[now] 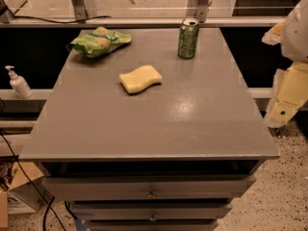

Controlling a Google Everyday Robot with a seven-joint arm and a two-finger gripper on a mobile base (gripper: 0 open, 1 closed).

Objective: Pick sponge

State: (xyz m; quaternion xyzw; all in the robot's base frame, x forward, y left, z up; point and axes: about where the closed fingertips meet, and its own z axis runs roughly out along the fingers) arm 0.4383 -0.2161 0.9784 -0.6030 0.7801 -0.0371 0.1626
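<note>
**Grey cabinet top, sponge near its middle**

Grey and matte, the cabinet top [192, 119] fills most of the view, with a soft glare spot right of centre. Below its front edge sit stacked drawers [144, 189], each with a small knob. The top one is pulled slightly out.

Three things lie on the top. The sponge [140, 79] is pale yellow with wavy edges. It lies flat, a little left of centre and toward the back half, touching nothing else. The bag [98, 41], green and crumpled, sits at the back-left corner, well apart from the sponge. The can [188, 38], green with its top open, stands upright near the back edge, right of the sponge and apart from it.

The gripper [287, 97] is cream-coloured and hangs at the right edge of the view, off the cabinet's right side and partly cut off. It is well apart from the sponge and touches nothing on the top. Whether it is open or closed cannot be told from this angle. Nothing can be seen in its hold, and the sponge rests free on the surface.

A white pump bottle [18, 83] stands on a ledge to the left. A cardboard box [17, 191] and dark cables lie at the lower left. Speckled floor [281, 201] shows at the lower right.
</note>
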